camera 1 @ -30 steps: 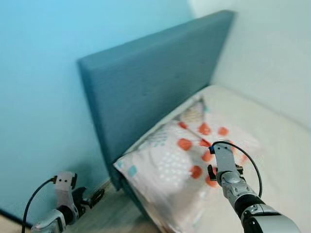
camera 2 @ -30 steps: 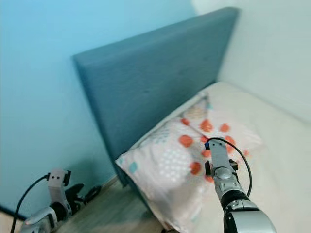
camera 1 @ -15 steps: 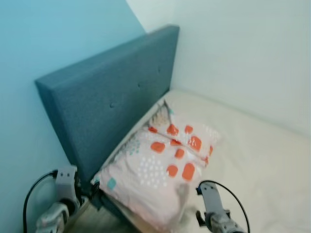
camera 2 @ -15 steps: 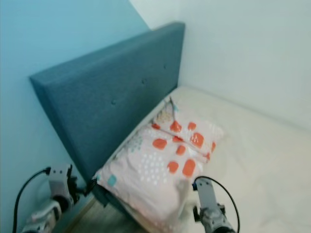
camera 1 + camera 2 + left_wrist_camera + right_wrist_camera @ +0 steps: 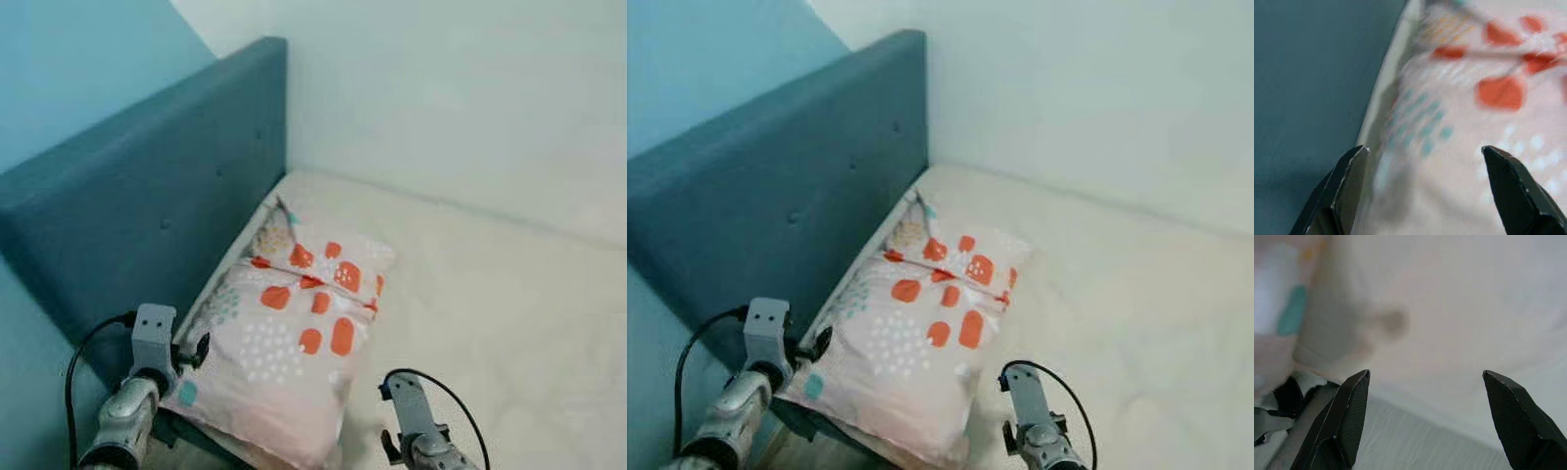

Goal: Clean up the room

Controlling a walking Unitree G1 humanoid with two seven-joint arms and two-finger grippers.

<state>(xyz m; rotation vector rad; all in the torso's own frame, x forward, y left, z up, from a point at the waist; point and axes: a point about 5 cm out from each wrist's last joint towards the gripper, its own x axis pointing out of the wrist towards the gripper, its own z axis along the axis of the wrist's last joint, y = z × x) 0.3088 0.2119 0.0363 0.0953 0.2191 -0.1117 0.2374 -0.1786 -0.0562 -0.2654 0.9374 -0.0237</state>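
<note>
Pillow (image 5: 294, 338) lying against headboard (image 5: 147, 215) on bed (image 5: 509, 323), overhanging its edge; left gripper (image 5: 1425, 191) hovering close, fingers apart, presumably straightening; right gripper (image 5: 1425, 421) likewise spread, idling.

This is a bedroom in a home. A bed (image 5: 509, 323) with a cream sheet is filling the corner, its teal upholstered, buttoned headboard (image 5: 147, 225) standing against a blue wall (image 5: 69, 69) ahead and to the left of the left gripper (image 5: 201, 348), while a pale wall (image 5: 451, 98) is running along the bed's far side. A patterned pillow (image 5: 294, 333), white with orange and teal shapes, is lying at the head of the bed, just beside the left gripper and ahead of the right arm (image 5: 411, 436).
</note>
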